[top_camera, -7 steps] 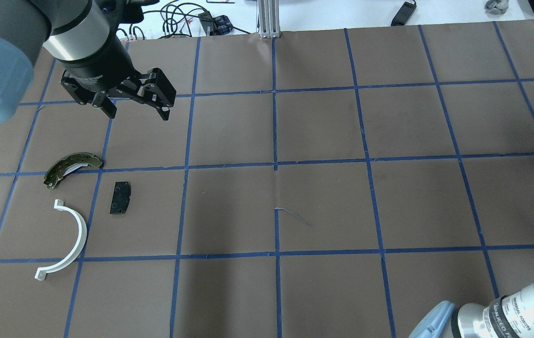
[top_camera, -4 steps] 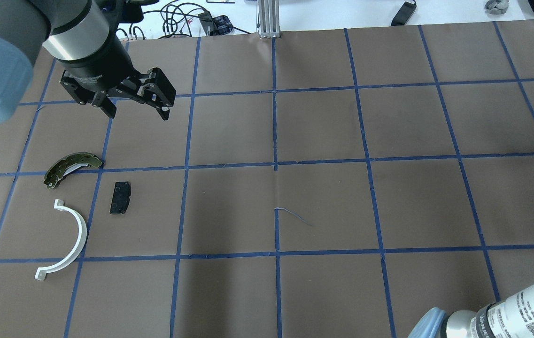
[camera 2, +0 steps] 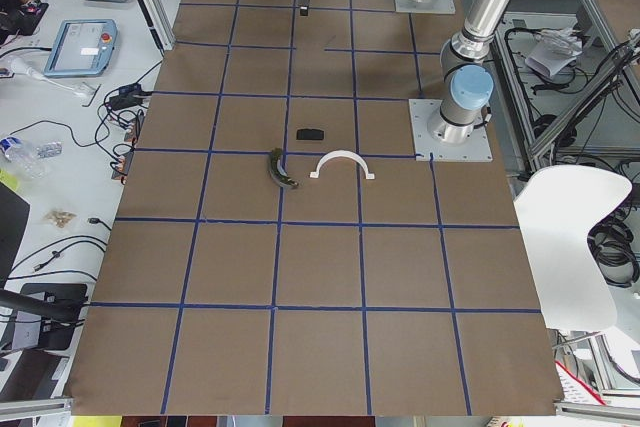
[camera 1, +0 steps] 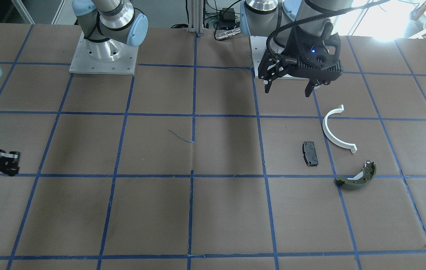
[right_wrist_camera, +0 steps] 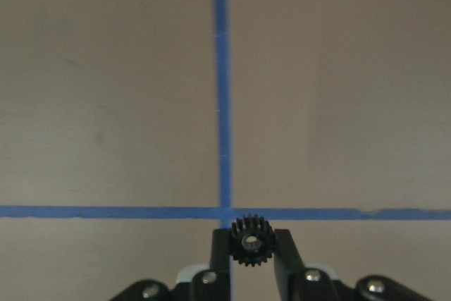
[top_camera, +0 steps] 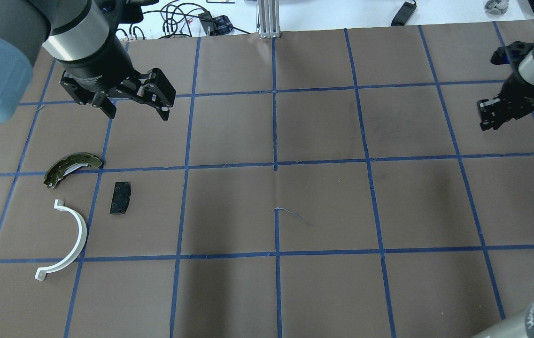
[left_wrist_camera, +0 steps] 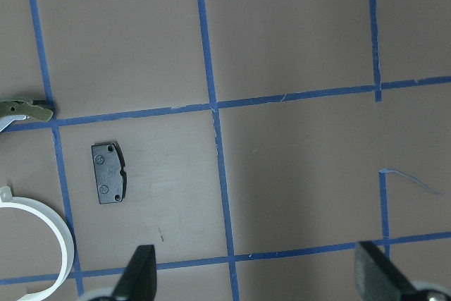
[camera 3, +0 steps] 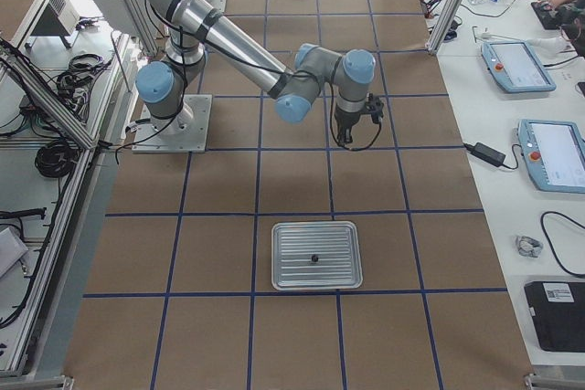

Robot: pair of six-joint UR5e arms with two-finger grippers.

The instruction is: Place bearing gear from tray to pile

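A small black toothed bearing gear [right_wrist_camera: 248,242] sits pinched between the fingers of my right gripper [top_camera: 488,121], which hangs above the brown mat at the far right of the overhead view. The grey ribbed tray [camera 3: 283,237] shows whole only in the exterior right view, with one small dark part [camera 3: 313,258] in its middle. The pile lies at the left: an olive brake shoe [top_camera: 72,168], a black pad [top_camera: 120,197] and a white half-ring [top_camera: 73,237]. Beyond the pile my left gripper [top_camera: 138,114] hovers open, holding nothing.
Blue tape divides the brown mat into squares. A loose curl of tape [top_camera: 292,215] lies near the middle. Cables [top_camera: 187,19] and an aluminium post [top_camera: 268,19] stand past the mat's far edge. The arm bases [camera 1: 104,56] stand at the robot's side of the table.
The right arm still shows in the overhead view's bottom right corner, and its gripper now shows high at the right edge. The left arm and the pile have not moved.
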